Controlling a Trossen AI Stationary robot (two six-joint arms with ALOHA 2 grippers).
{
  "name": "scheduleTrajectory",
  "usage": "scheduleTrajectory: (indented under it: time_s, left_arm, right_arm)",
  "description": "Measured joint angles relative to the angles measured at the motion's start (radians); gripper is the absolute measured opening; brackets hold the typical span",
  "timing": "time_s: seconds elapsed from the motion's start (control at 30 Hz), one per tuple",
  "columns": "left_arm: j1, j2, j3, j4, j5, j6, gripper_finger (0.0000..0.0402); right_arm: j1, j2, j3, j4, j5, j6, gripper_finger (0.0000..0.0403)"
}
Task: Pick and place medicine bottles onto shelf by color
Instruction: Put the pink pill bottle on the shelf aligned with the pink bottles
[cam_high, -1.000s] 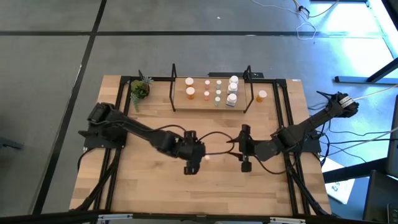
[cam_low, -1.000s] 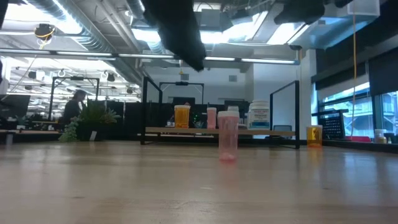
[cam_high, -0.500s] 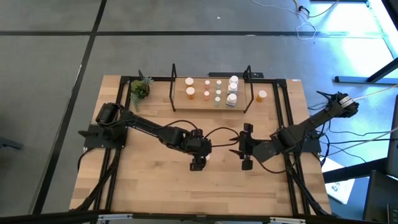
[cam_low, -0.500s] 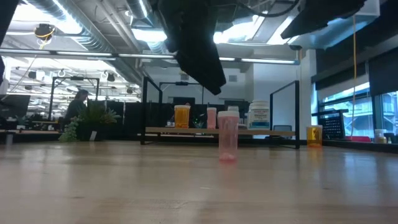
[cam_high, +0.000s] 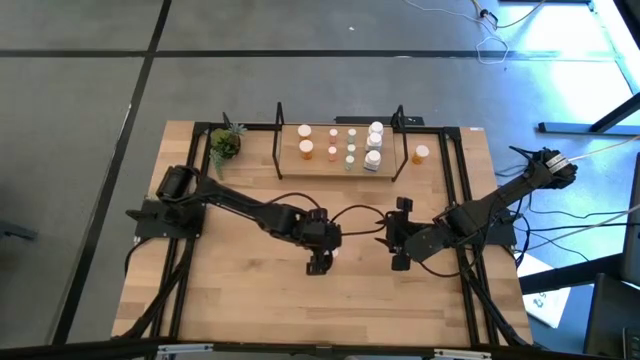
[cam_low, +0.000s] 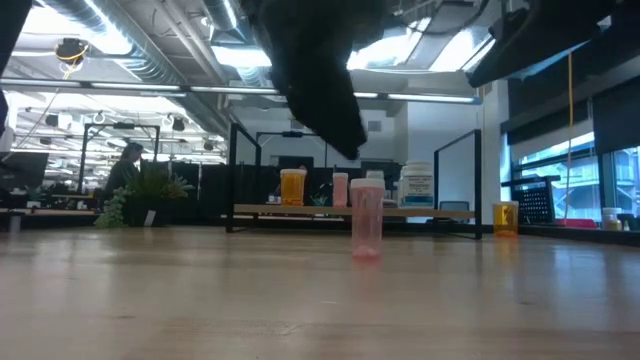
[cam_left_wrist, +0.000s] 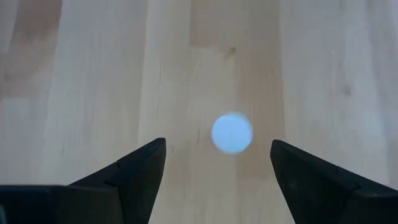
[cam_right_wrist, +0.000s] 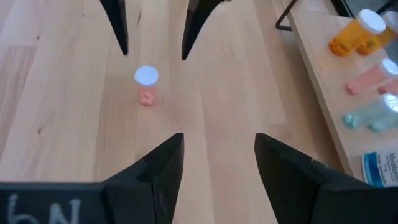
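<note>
One pink medicine bottle (cam_high: 334, 252) with a white cap (cam_left_wrist: 232, 132) stands upright on the table's middle (cam_low: 366, 220). My left gripper (cam_high: 324, 256) hangs open just above it, slanting down, its fingers (cam_right_wrist: 118, 25) on either side of the cap and clear of it. My right gripper (cam_high: 392, 240) is open to the bottle's right, pointing at the bottle (cam_right_wrist: 147, 85), nothing between its fingers. The shelf (cam_high: 320, 166) at the far edge carries orange (cam_high: 306, 148), pink (cam_high: 334, 132), pale green (cam_high: 351, 150) and white bottles (cam_high: 373, 157), standing on their bases.
Another orange bottle (cam_high: 421, 154) stands on the table right of the shelf's black end frame (cam_high: 400, 140). A small potted plant (cam_high: 225, 143) sits at the far left. Bare wood lies around the pink bottle and toward the near edge.
My left gripper has moved toward the table's right edge and down, coming over the pink bottle, most of it in the first half second; it stays open. My right gripper has tipped further downward in place. The bottle has not moved.
</note>
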Motion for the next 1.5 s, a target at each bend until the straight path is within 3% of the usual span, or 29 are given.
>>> scheduleTrajectory:
  time_s: [0.27,0.9,1.1,1.5]
  left_arm:
    - [-0.001,0.058,0.001,0.032,0.001,0.044,0.0284]
    - [-0.001,0.061,0.000,0.071,0.052,0.053,0.0284]
    - [-0.001,0.061,-0.001,0.080,0.050,0.053,0.0284]
    - [-0.001,0.061,0.000,0.105,0.047,0.045,0.0270]
  right_arm:
    - [0.000,0.000,0.000,-0.014,0.000,0.020,0.0198]
    - [0.000,0.000,0.000,-0.022,-0.001,0.057,0.0198]
    - [0.000,0.000,0.000,-0.022,-0.112,0.061,0.0198]
    - [0.000,0.000,0.000,-0.023,-0.114,0.060,0.0198]
